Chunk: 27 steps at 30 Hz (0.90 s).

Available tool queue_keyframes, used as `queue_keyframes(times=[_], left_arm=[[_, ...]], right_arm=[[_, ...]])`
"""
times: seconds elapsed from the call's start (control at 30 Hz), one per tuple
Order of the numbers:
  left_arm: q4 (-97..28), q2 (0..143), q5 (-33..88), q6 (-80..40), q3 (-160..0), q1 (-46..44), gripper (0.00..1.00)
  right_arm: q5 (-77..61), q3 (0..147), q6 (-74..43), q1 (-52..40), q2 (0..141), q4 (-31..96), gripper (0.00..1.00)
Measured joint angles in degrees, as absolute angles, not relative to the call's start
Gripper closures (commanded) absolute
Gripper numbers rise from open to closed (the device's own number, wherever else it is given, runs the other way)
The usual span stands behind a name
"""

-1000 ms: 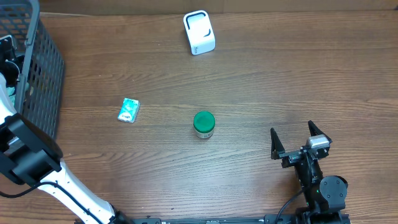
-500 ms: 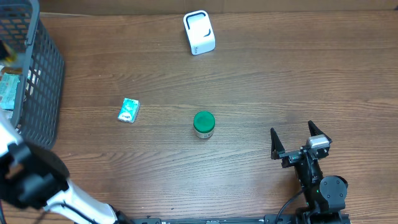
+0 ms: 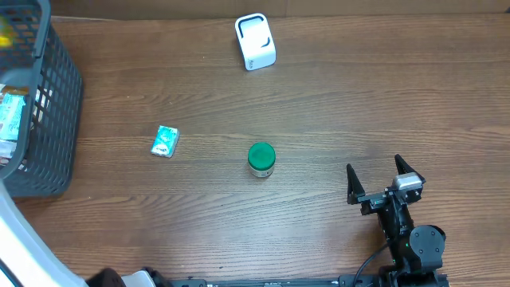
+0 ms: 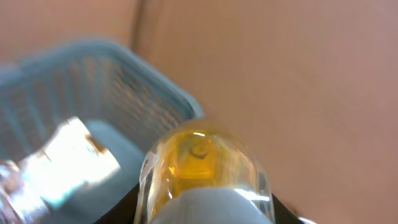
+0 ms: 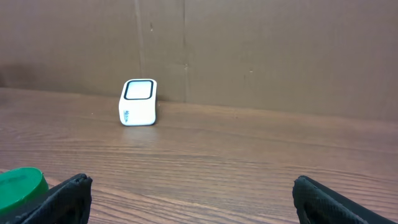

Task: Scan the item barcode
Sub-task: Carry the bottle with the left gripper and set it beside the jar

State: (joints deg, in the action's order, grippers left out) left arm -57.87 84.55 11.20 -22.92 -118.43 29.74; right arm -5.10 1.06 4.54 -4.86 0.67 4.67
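Mostly the bench (image 3: 358,96) lies open between the basket (image 3: 56,104) at its left edge and the scanner (image 3: 255,41) at the far edge. Seemingly the left gripper (image 4: 205,211) clamps the blurred yellow bottle (image 4: 202,162) above the basket; the right gripper (image 3: 373,164) gapes wide, well apart from it.

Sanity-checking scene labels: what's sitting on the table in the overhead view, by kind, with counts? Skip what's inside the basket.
basket: 1
white scanner: 1
teal packet: 1
green-lidded jar: 1
Total: 4
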Motion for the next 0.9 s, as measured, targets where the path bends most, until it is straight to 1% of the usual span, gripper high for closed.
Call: queue_keyframes(times=[0.1, 0.2, 0.33, 0.47, 0.63, 0.67, 0.77, 0.83, 0.9], left_arm=[[-65.5, 83.4, 11.1, -24.4, -118.5, 24.5, 0.90], [-72.3, 83.5, 9.3, -25.9, -118.3, 17.6, 0.91], [-73.7, 83.9, 6.5, -27.5, -115.3, 9.0, 0.94], [-72.8, 85.4, 2.6, -31.2, -110.5, 1.7, 0.93], [-70.4, 88.2, -5.2, -40.5, -102.0, -8.1, 0.90], [-69.0, 88.7, -8.0, -43.7, -98.8, -11.3, 0.90], [-65.8, 89.3, -11.5, -47.7, -94.4, -15.9, 0.89], [-62.0, 90.7, -15.7, -52.7, -88.8, -21.4, 0.87], [-60.1, 92.3, -17.7, -56.1, -86.1, -24.1, 0.87]], right_arm=[[-5.1, 1.1, 4.5, -4.8, 0.7, 4.7, 0.00], [-5.1, 1.1, 4.5, -4.9, 0.7, 4.7, 0.00], [-5.1, 1.1, 4.5, -4.8, 0.7, 4.7, 0.00], [-5.1, 1.1, 4.5, -4.8, 0.7, 4.7, 0.00], [-5.1, 1.1, 4.5, -4.8, 0.7, 4.7, 0.00], [-5.1, 1.1, 4.5, -4.8, 0.7, 4.7, 0.00], [-5.1, 1.1, 4.5, -4.8, 0.7, 4.7, 0.00], [-5.1, 1.1, 4.5, -4.8, 0.7, 4.7, 0.00], [-5.1, 1.1, 4.5, -4.8, 0.7, 4.7, 0.00]])
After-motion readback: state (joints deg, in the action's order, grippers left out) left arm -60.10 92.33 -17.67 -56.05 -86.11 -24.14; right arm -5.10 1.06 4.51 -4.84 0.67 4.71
